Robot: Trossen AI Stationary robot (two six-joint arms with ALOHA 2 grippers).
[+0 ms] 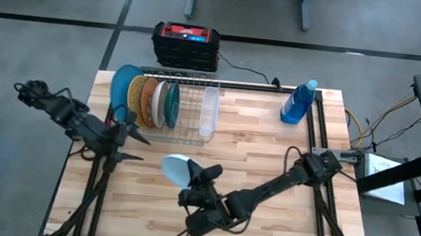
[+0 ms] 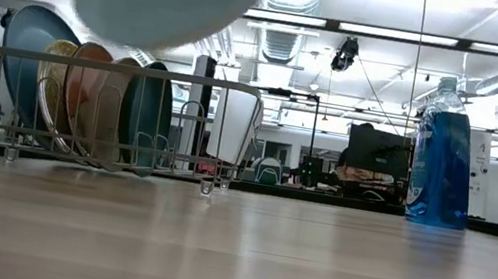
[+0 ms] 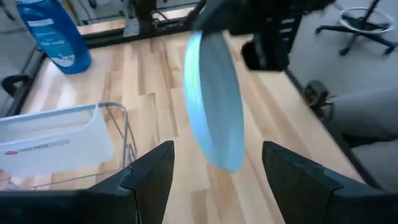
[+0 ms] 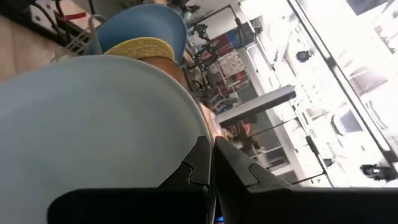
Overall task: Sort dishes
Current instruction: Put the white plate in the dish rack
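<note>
I've got the small pale blue plate (image 1: 176, 169) pinched by its rim in the right gripper (image 1: 203, 180), fingers pressed tight on the edge, and it's up off the table (image 1: 269, 150) — from table level it hangs tilted above the front of the dish rack (image 1: 185, 106). From above, the plate sits over the wood near the front middle, well apart from the rack.

The left gripper (image 1: 134, 136) hovers just in front of the rack's left end, jaws spread wide with nothing between them; its wrist camera looks straight at the pale plate edge-on.

In the rack, five plates stand on edge in a row: the large mid-blue plate (image 1: 123, 87) at the far left, then the gold speckled plate (image 1: 135, 96), the orange plate, the beige-grey plate (image 1: 149, 100), and the dark teal-green plate (image 1: 172, 105). A clear plastic utensil box stands at the rack's right end.

The blue bottle (image 1: 298, 103) stands upright toward the table's back right corner — well clear of both arms.
</note>
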